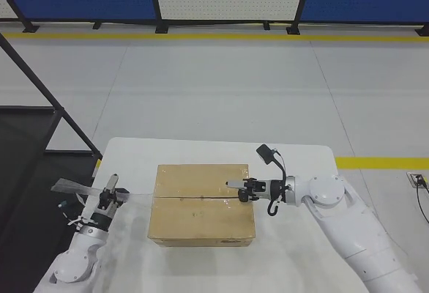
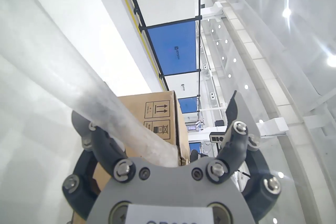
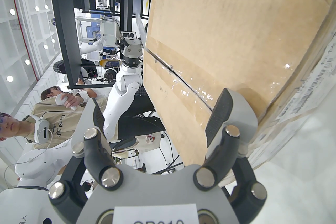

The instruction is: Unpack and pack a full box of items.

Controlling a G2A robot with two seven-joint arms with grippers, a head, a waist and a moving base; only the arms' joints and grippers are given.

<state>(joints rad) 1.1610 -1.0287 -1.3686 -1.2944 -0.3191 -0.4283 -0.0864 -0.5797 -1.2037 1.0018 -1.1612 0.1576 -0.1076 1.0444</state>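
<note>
A closed cardboard box (image 1: 202,205) stands mid-table, its top seam (image 3: 181,78) running between the two arms. My left gripper (image 1: 112,192) is off the box's left side with its fingers spread. A long strip of clear tape (image 1: 79,189) lies across one of its fingers (image 2: 89,128) and trails in a thin line toward the seam. In the left wrist view the tape strip (image 2: 78,83) crosses in front of the box (image 2: 157,114). My right gripper (image 3: 157,117) is open at the box's right top edge (image 1: 241,192), one pad (image 3: 220,114) just over the cardboard.
The white table (image 1: 288,242) has bare room in front of and to the right of the box. A black metal frame (image 1: 24,146) stands close off the table's left edge, behind my left arm.
</note>
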